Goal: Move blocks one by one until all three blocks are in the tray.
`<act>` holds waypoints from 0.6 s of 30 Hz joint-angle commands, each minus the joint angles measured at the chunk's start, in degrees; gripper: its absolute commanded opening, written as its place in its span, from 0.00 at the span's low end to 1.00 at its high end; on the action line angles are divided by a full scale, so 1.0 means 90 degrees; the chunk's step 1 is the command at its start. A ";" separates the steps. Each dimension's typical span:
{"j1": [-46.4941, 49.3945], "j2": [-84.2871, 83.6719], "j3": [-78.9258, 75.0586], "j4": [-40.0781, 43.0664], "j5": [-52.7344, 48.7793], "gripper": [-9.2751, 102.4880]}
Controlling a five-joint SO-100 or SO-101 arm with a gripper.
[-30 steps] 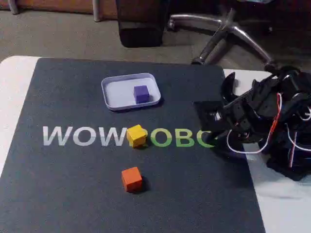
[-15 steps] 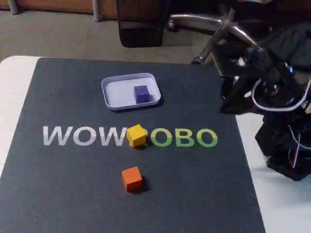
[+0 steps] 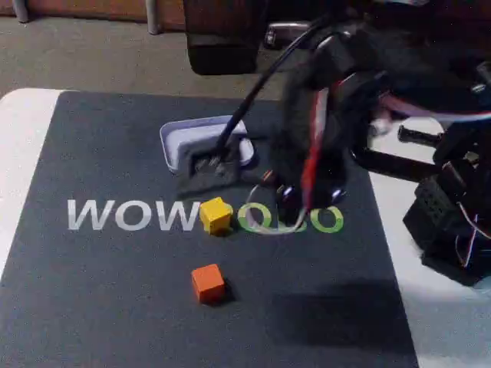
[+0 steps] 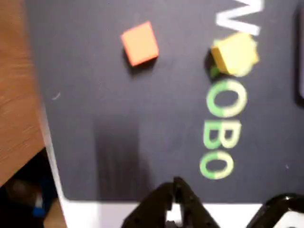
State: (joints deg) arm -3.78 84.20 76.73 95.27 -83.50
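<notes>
I'm hanging my pincer [image 4: 175, 187] above the mat [image 3: 115, 307], fingers together, w/ nothing held. Risk: I'm blurring; overshooting could be knocking yellow [image 3: 215, 215] or orange [image 3: 207, 282] away from tray [image 3: 170, 142].

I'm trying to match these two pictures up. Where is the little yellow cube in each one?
Fixed view: the yellow cube sits mid-mat, on the white and green lettering.
Wrist view: the yellow cube is at upper right, on the same lettering.
Shared landmark: the orange cube lies on the dark mat nearby.
</notes>
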 commanded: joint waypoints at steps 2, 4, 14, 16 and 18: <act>0.0117 -0.0703 -0.0811 0.0029 -0.0195 0.06; 0.0146 -0.0850 -0.0898 0.0020 -0.0293 0.07; 0.0371 -0.1201 -0.0986 -0.0039 -0.1084 0.10; 0.0391 -0.1348 -0.1113 -0.0039 -0.1191 0.10; 0.0391 -0.1514 -0.1279 -0.0039 -0.1260 0.10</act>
State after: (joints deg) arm -0.70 70.75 68.55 95.19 -93.87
